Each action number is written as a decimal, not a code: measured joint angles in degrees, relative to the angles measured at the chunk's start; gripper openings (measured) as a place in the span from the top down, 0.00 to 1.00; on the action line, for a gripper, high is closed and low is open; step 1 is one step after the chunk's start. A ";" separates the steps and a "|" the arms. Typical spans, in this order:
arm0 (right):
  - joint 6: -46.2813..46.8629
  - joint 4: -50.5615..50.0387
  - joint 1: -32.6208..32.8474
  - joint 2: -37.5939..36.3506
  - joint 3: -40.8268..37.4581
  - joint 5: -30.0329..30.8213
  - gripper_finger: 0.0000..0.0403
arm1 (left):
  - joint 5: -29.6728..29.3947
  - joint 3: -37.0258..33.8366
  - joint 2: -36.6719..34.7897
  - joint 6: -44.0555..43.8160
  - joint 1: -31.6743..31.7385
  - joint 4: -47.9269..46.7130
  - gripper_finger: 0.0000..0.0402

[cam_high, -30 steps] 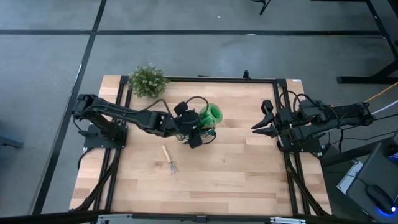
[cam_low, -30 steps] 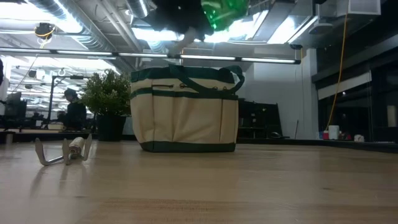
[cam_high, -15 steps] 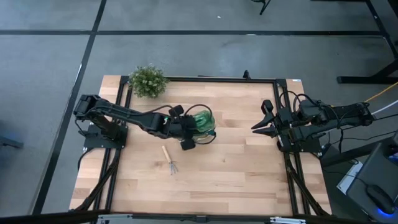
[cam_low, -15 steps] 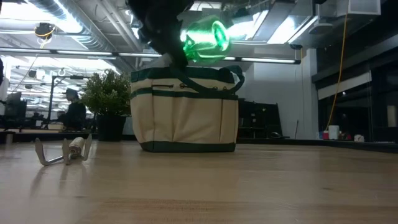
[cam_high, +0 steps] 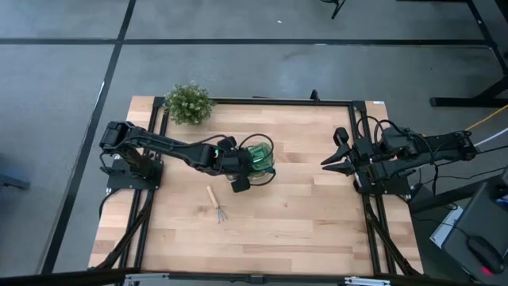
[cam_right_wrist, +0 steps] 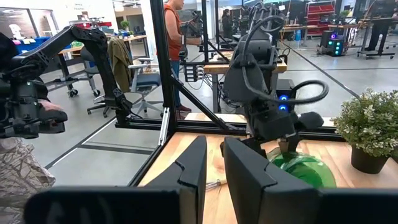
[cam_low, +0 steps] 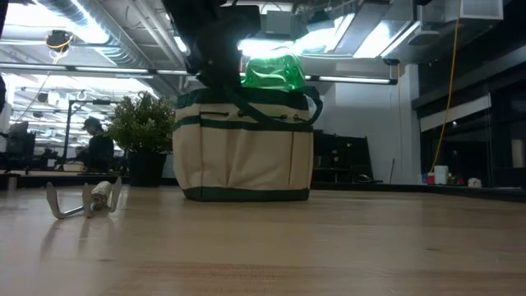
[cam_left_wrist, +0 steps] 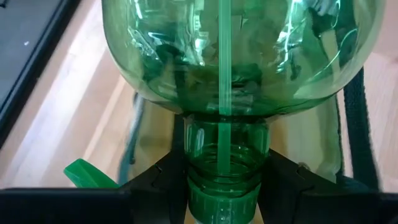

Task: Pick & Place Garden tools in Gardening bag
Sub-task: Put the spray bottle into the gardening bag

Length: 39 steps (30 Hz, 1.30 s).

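Above gardening bag point(cam_low: 243, 148), left tool point(cam_high: 240, 173) gripping green plastic bottle point(cam_low: 273, 72), no readable writing

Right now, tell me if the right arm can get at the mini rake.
Probably not easily. The right gripper waits at the table's right edge, and the rake lies apart on bare wood well left of centre, near the left arm. Nothing blocks the way, but it looks like a long stretch.

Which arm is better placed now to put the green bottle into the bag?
Left. The left hand grips the green bottle by its neck directly above the bag; the right hand waits at the table's right edge.
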 joint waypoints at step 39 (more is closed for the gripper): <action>0.00 -0.02 -0.01 0.01 0.00 -0.02 0.85 | -0.34 18.95 0.38 6.92 -0.07 -9.40 0.37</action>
